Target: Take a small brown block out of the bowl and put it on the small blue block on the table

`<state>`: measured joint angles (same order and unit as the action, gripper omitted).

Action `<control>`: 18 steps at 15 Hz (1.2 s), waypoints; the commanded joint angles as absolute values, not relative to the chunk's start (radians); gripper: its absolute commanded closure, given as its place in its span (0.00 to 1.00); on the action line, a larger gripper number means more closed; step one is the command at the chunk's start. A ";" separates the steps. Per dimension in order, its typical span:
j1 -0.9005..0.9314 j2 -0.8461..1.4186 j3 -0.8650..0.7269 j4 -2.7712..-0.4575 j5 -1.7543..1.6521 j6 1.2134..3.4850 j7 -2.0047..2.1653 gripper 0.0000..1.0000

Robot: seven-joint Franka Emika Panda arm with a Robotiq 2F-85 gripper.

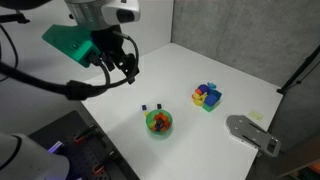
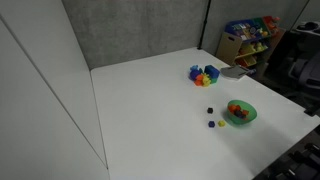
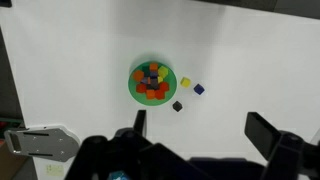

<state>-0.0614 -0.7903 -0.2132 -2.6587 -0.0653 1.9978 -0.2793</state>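
The small green bowl (image 3: 133,83) sits on the white table and holds several small blocks, mostly red and orange; I cannot pick out a brown one for sure. It shows in both exterior views (image 1: 152,131) (image 2: 249,116). Beside it on the table lie a small blue block (image 3: 198,89), a yellow block (image 3: 185,83) and a dark block (image 3: 177,105). My gripper (image 3: 200,128) is open and empty, high above the table and apart from the bowl. In an exterior view the gripper (image 1: 126,66) hangs up and to the left of the bowl.
A multicoloured cluster of blocks (image 1: 207,96) (image 2: 204,74) stands beyond the bowl. A grey flat object (image 1: 250,133) (image 3: 40,142) lies near the table's edge. A shelf of toys (image 2: 250,35) stands off the table.
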 commanded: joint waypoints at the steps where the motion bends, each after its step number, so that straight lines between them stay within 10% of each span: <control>1: -0.067 -0.789 -0.208 -2.657 -0.061 1.995 -0.282 0.00; 18: -0.058 -0.398 -0.110 -2.634 -0.049 2.332 -0.108 0.00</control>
<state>-0.0512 -0.5058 -0.1174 -2.6591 -0.0634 2.2700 -0.1344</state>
